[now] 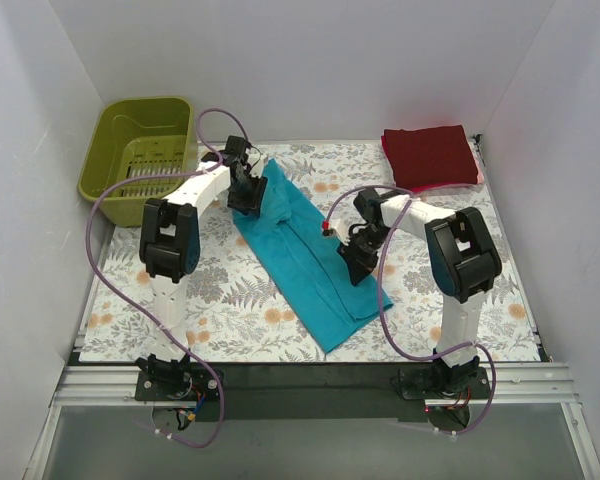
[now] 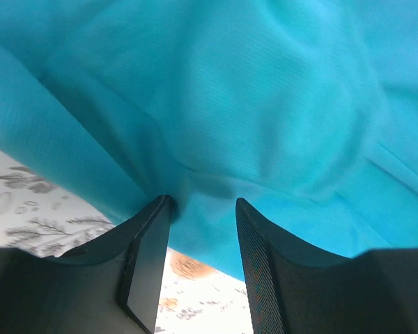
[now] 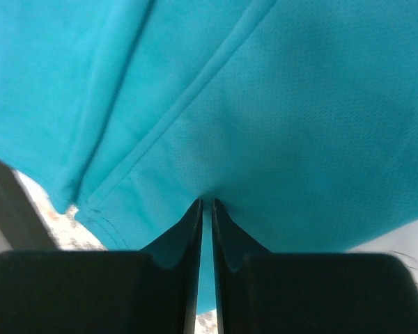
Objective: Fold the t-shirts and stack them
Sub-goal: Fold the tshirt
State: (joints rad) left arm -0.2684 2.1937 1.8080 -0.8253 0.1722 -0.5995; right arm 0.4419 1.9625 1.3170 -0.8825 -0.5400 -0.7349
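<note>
Overhead view: a teal t-shirt (image 1: 300, 255) lies on a bench (image 1: 220, 290) covered w/ a floral print. The shirt is folded lengthwise into a long narrow strip that runs diagonally from far left to near centre. Its cloth is plain, soft and matte, w/ a lengthwise crease down the middle and a hemmed edge. The far end is rumpled and the near end is squared off.

The left jaws sit at the far end of the strip. They stand partly apart w/ bunched teal cloth at their tips, and bench print shows in the gap btwn them. The right jaws sit at the strip's right edge, about three-quarters of the way along toward the near end, closed to a thin slit w/ a fold of teal cloth pinched btwn them.

At the far right corner, well apart, a dark red t-shirt (image 1: 430, 155) is folded into a neat rectangle, w/ a pink edge along its near side. An olive-green basket (image 1: 100, 170) stands at far left.
</note>
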